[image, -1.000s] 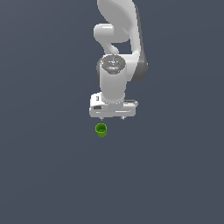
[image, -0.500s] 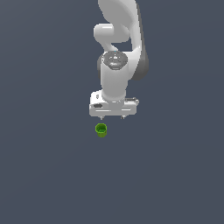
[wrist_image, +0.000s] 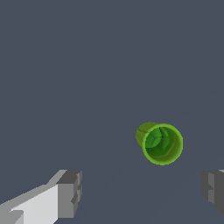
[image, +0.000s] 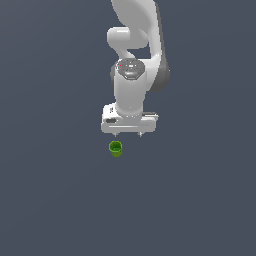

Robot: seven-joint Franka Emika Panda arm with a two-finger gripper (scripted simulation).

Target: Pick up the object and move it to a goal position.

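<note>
Below the white arm [image: 134, 75], the gripper [image: 128, 135] is mostly hidden by its own wide palm in the exterior view: only two small nubs of fingertip poke out under the housing, too small to read much from. The arm's upper links run off the top of that picture, so its base is out of sight. From the wrist camera the fingers [wrist_image: 70, 192] are cut off too; one grey pad shows with a strip of white behind it, and the other pad is only a sliver at the picture's edge. Even so, the two pads stand far apart with bare floor between them, so the gripper is spread wide and holds nothing.

The cup [image: 115, 148] sits on the dark grey floor [image: 60, 190], upright as far as the exterior view lets me judge, its hollow mouth facing up. In the wrist view the cup [wrist_image: 160, 143] shows a bright green rim and a darker inside, with some lighter patches in the bottom that I can't make out.

It lies just beyond the fingertips, not between them. In the exterior view it is a little below the gripper and off toward that view's left, roughly under the left-hand nub rather than under the middle. Nothing touches it. How high the fingertips hang above the floor I can't tell.
</note>
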